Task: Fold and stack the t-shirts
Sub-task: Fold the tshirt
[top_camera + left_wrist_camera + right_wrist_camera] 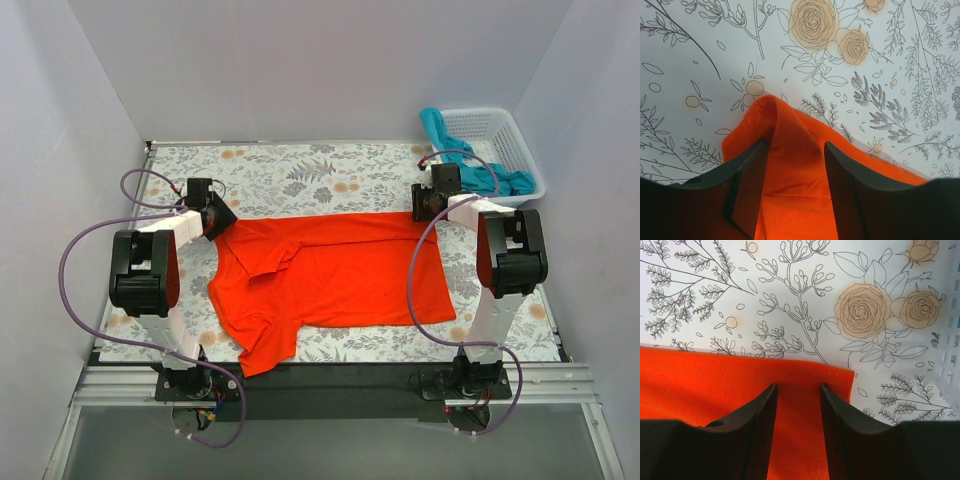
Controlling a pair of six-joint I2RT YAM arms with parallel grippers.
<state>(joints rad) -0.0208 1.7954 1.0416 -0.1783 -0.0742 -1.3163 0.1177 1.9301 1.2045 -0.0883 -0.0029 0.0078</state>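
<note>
The orange-red t-shirt (330, 275) lies spread sideways on the flowered table cover, one sleeve trailing to the near left. My left gripper (218, 218) is down on its far left corner. In the left wrist view the gripper (795, 146) stands open with a raised hump of orange cloth (782, 117) between the jaws. My right gripper (428, 205) is on the far right corner; there it (797, 387) is open too, astride flat cloth beside the stitched hem (835, 377). The teal t-shirt (440, 130) hangs bunched in the basket.
A white lattice basket (528, 160) sits at the far right corner of the table, just behind the right arm. Grey walls close in the left, back and right sides. Purple cables (90, 250) loop from both arms.
</note>
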